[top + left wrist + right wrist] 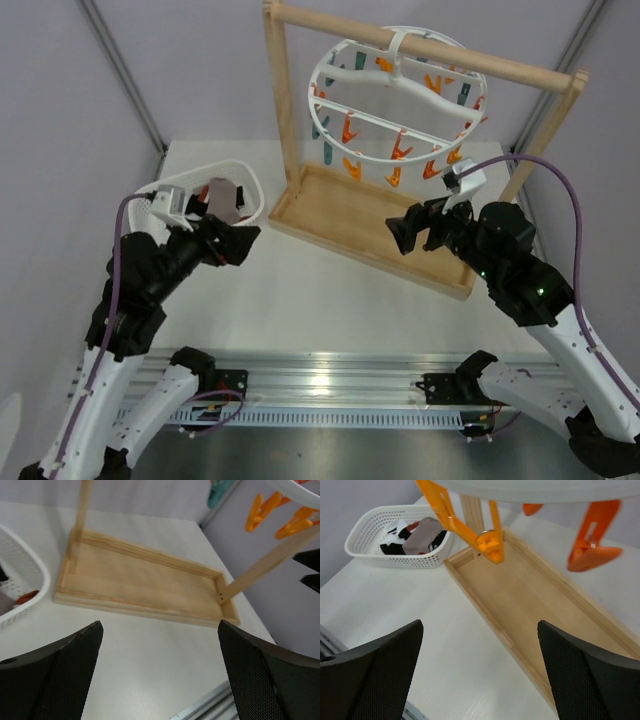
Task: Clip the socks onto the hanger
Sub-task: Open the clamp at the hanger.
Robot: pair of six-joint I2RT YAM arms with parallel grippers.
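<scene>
The round white hanger with orange and teal clips hangs from the wooden rack's top bar; two of its orange clips dangle close in the right wrist view. A taupe sock lies in the white mesh basket at the table's left; it shows from above too. My left gripper is open and empty, just right of the basket. My right gripper is open and empty, over the rack's tray below the hanger.
The wooden rack stands on a tray base at the table's middle back. Black socks with white stripes lie in the basket beside the taupe one. An aluminium rail runs along the near edge.
</scene>
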